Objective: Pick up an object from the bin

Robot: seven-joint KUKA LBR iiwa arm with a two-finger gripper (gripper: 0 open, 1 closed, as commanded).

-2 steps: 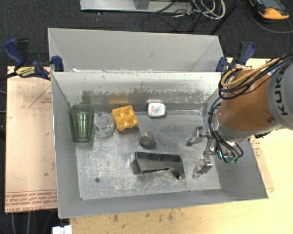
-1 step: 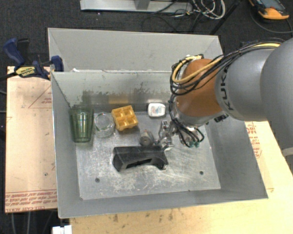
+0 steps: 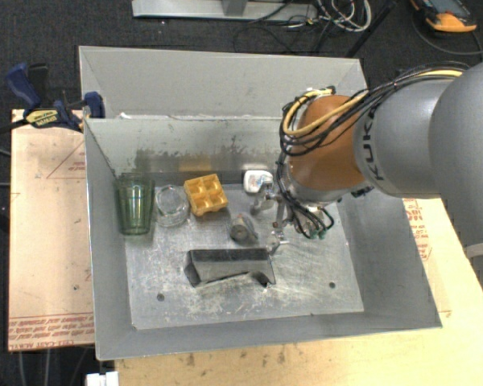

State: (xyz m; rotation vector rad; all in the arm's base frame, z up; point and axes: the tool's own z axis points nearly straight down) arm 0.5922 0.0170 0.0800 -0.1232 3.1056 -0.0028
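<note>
Grey robot arm [image 3: 435,135] cut off by the right edge. Its orange wrist cover [image 3: 326,155] hides the right side of a small shiny silver metal object [image 3: 256,179] and part of the floor of the grey metal bin [image 3: 225,304]. The small grey rounded lump [image 3: 241,232] is too small to identify.

Floor: dark charcoal carpet [image 3: 32,22], all round. Top edge: flat grey metal stand foot [image 3: 201,5] on the carpet, and right of it a tangle of black and white cables [image 3: 342,2]. Top right corner: orange-and-black handheld device [image 3: 444,10]. Bottom right: pale beige work surface [image 3: 467,328]. Lighting even, no hard shadows.
</note>
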